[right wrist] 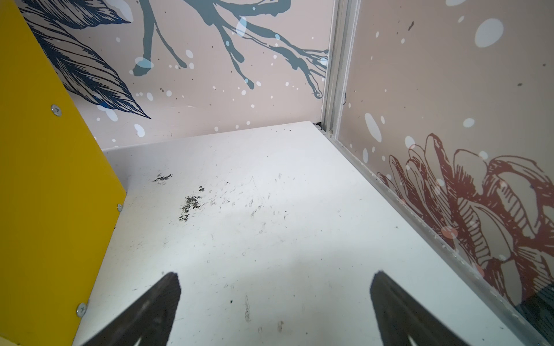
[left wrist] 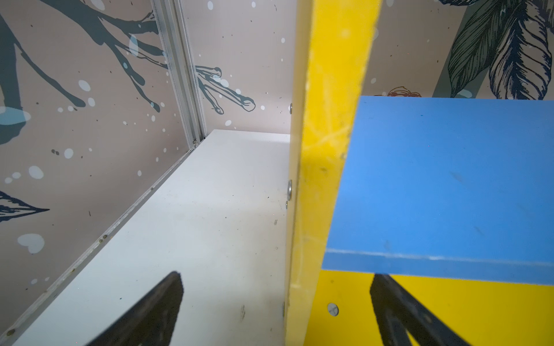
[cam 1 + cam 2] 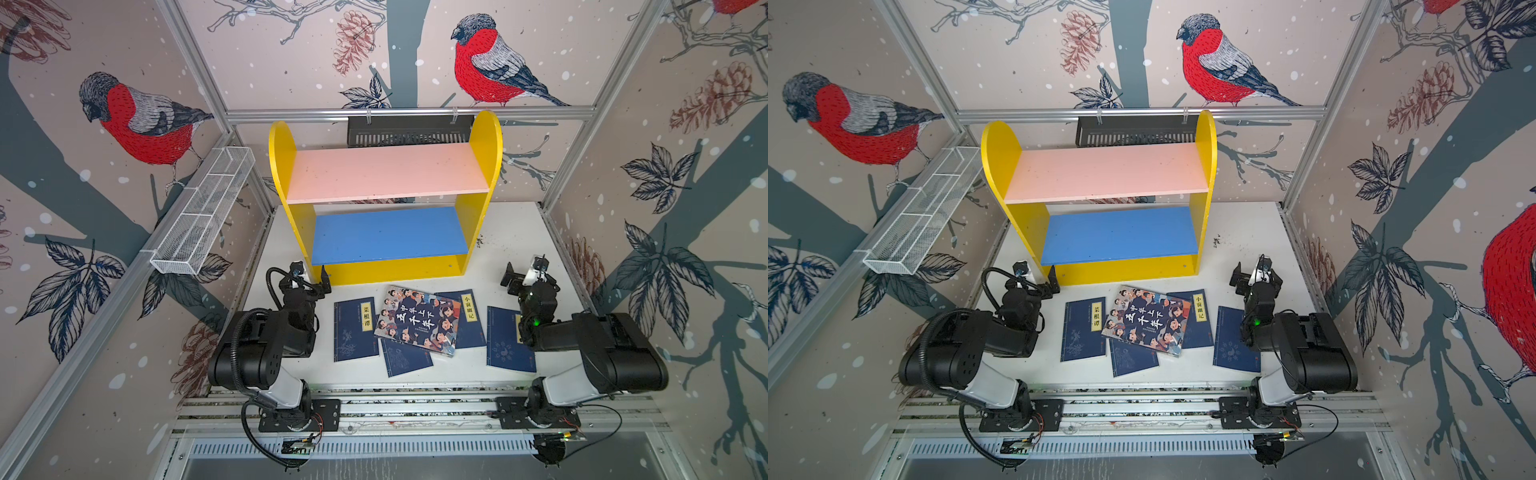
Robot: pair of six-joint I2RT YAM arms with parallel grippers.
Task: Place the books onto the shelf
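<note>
L pincer [image 3: 311, 277] & R pincer [image 3: 524, 272] are hovering spread, empty; shelf [image 3: 386, 174] is standing just ahead of L pincer, five books [image 3: 417, 321] lying on table [image 3: 511, 232] btwn both.

Shelf [image 3: 486, 137]: side panels recorded as yellow; upper board [image 3: 386, 172] pink, lower board [image 3: 388, 235] blue.

Left thin book [image 3: 355, 330], far thin book [image 3: 471, 318], near thin book [image 3: 405, 359], right thin book [image 3: 509, 345]: navy covers, faint pale line drawings. Yellow labels with black characters noted on the first two.

Larger book [image 3: 417, 320]: cover crowded with cartoon figures in red, orange, teal and cream; pale characters on a dark centre.

Table [image 3: 511, 249]: white, dark speckled scuffs at far right.

Walls [image 3: 291, 62]: pinkish-beige, printed with red-breasted grey birds, slate branches, navy leaves, russet pine cones, white flecks.

Wire basket [image 3: 203, 212] white; slotted tray [image 3: 409, 131] black.
</note>
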